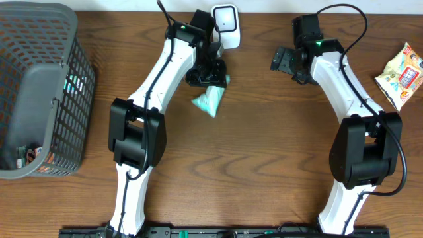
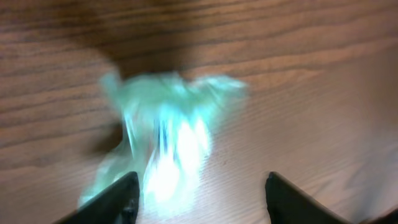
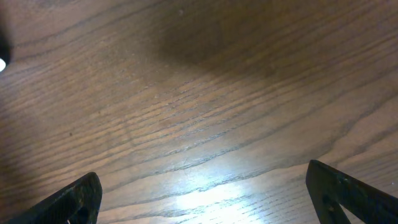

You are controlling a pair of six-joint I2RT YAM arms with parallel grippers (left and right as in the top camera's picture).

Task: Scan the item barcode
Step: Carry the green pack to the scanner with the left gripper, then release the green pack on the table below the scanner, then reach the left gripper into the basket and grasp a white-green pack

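In mid-air just by left pincer (image 1: 210,78), pale-green packet (image 1: 209,101)

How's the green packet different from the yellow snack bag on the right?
The green packet is pale mint; the yellow snack bag carries colourful print. The green packet is right by the left gripper, near the white scanner; the yellow snack bag sits alone at the right edge of the table. Only the yellow snack bag appears to lie on the wooden table.
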